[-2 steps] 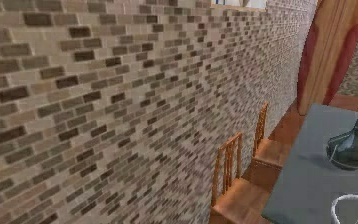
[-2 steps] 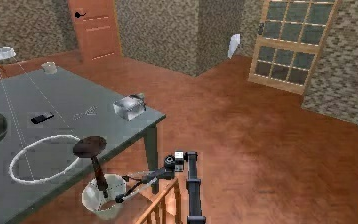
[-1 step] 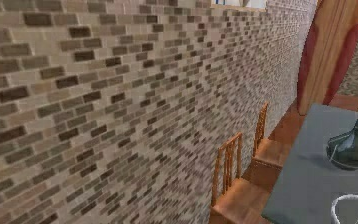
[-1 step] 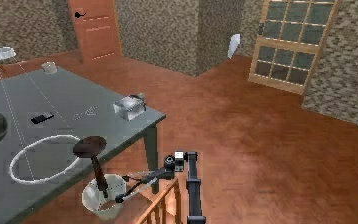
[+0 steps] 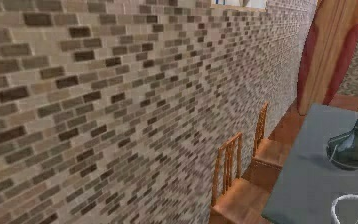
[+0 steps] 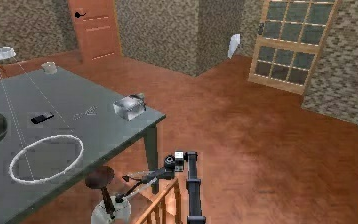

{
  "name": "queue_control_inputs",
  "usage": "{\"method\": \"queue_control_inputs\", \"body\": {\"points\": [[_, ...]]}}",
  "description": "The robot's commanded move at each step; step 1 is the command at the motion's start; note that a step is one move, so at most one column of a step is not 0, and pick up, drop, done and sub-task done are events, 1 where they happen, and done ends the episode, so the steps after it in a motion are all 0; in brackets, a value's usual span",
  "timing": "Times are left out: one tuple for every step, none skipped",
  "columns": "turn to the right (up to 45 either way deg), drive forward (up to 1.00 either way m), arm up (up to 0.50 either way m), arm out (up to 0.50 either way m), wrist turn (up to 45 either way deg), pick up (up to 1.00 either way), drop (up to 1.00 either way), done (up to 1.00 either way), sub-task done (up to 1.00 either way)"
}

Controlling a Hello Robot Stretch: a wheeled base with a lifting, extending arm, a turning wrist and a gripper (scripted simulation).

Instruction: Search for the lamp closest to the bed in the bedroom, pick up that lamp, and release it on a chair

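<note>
In the arm side view the arm's dark bar rises from the bottom edge, and my gripper (image 6: 127,182) reaches left from its far end. At the fingers is a small lamp (image 6: 105,198) with a dark reddish shade and a white body, cut off by the bottom edge. A wooden chair back (image 6: 159,208) stands right beside it, under the arm. I cannot tell whether the gripper holds the lamp or whether it rests on the chair. In the forward view two wooden chairs (image 5: 228,163) (image 5: 260,124) stand between the brick wall and the grey table (image 5: 312,175).
The grey table (image 6: 87,135) carries a white ring (image 6: 47,158), a dark phone (image 6: 42,118), a small box (image 6: 132,104) and a cup (image 6: 49,68). A dark glass vase (image 5: 349,145) stands on it. The brick wall (image 5: 97,110) is close. Bare wooden floor (image 6: 277,140) lies beyond the table.
</note>
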Motion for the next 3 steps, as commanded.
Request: {"method": "queue_control_inputs", "body": {"points": [[0.0,0.00,0.10,0.00,0.0,0.00,0.00,0.00,0.00],[0.0,0.00,0.00,-0.08,0.0,0.00,0.00,0.00,0.00],[0.0,0.00,0.00,0.00,0.0,0.00,0.00,1.00,0.00]]}}
